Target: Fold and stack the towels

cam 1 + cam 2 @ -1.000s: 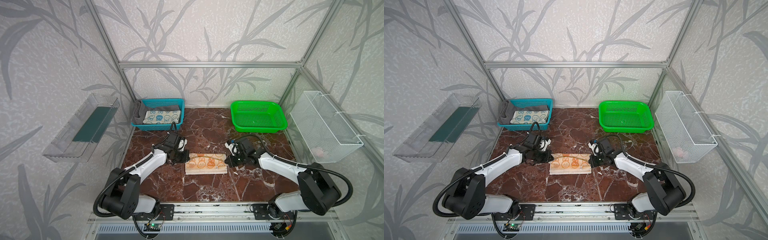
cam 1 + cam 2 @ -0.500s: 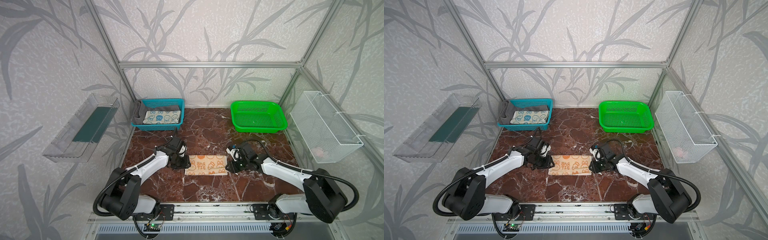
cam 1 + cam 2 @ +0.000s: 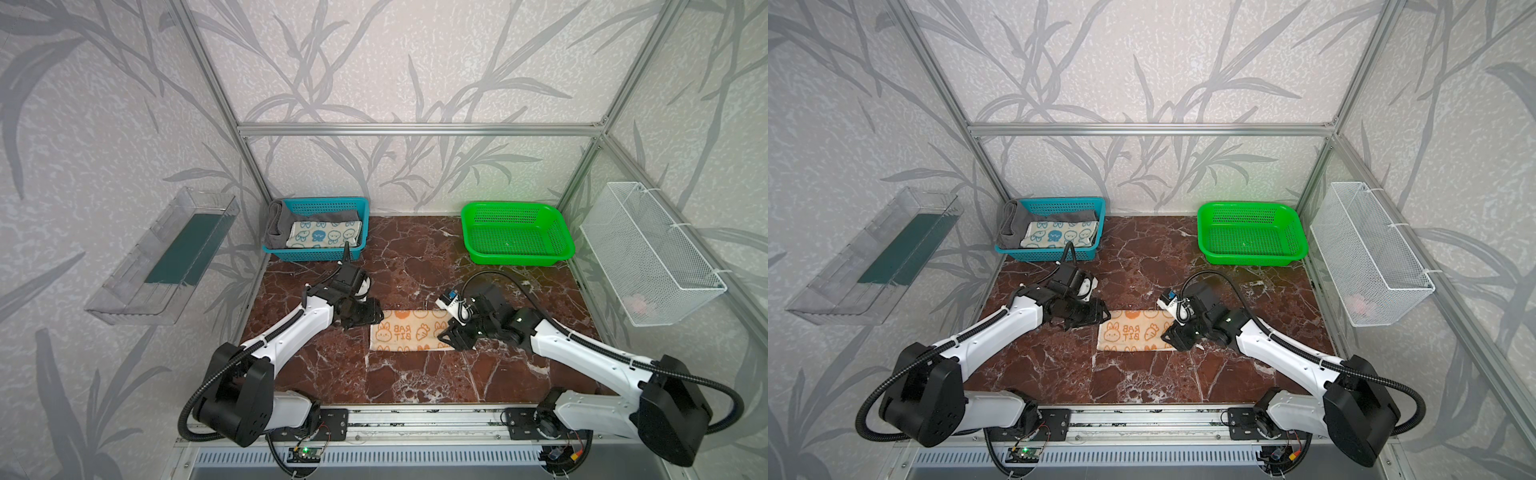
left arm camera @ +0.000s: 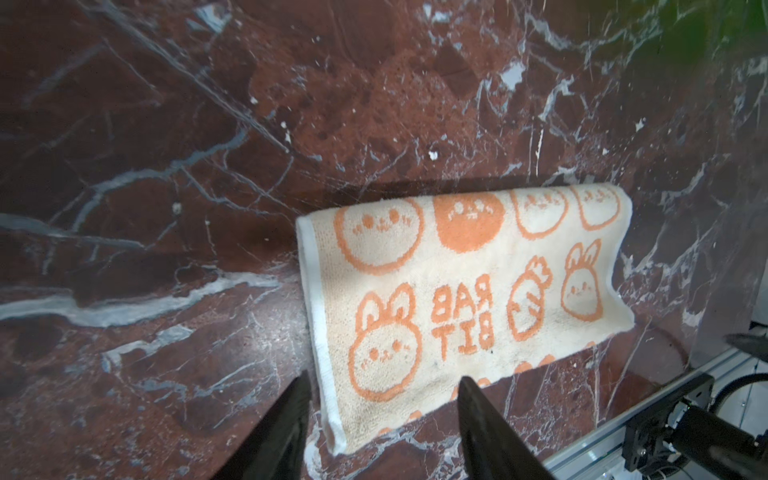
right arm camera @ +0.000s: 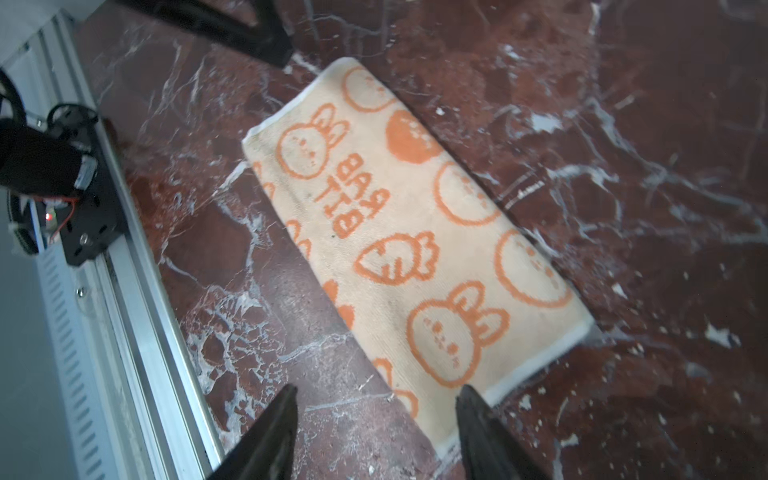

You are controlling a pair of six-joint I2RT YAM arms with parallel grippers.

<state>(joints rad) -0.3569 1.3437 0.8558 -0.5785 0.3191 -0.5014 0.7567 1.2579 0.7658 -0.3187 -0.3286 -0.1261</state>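
Note:
The orange and cream bunny towel (image 3: pixel 409 331) (image 3: pixel 1133 331) lies folded into a long strip on the middle of the marble table, lettered side up. My left gripper (image 3: pixel 368 319) (image 4: pixel 384 382) is open at its left end, with nothing between the fingers. At the towel's (image 5: pixel 407 249) right end my right gripper (image 3: pixel 446 338) (image 5: pixel 376 392) is also open and holds nothing. The teal and cream bunny towel (image 3: pixel 324 235) and the dark grey towel (image 3: pixel 277 220) lie in the blue basket (image 3: pixel 324 202).
An empty green basket (image 3: pixel 519 259) stands at the back right. A white wire basket (image 3: pixel 648 253) hangs on the right wall and a clear tray (image 3: pixel 166 257) on the left wall. The aluminium rail (image 3: pixel 415 419) runs along the table's front edge.
Both grippers have gone from shut to open and let go of the orange towel's ends. The right one rose a little, and the towel now lies flat as a narrower folded strip.

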